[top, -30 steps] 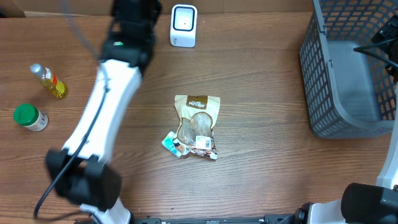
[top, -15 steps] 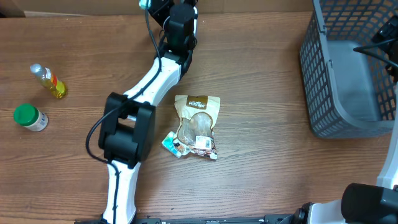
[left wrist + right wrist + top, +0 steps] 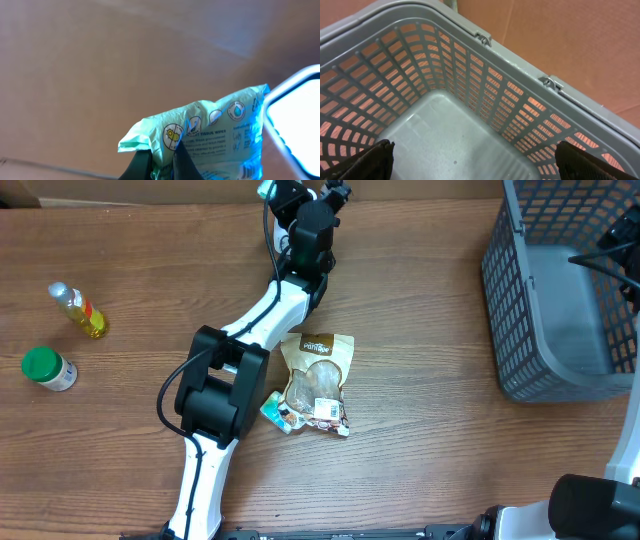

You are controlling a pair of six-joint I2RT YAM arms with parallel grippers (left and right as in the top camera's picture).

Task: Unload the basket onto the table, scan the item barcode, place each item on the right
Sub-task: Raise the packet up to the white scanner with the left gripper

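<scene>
My left gripper (image 3: 161, 164) is clamped on the wipes (image 3: 215, 132), up at the table's (image 3: 450, 470) far edge just beside the scanner (image 3: 295, 112), so I judge the scan itself is in hand. Next I must turn the barcode, which I can't see, toward it. My right gripper (image 3: 475, 162) hangs wide over the basket (image 3: 470, 75).

Left arm (image 3: 262, 320) at far edge; snack pouch (image 3: 318, 375) mid-table.
</scene>
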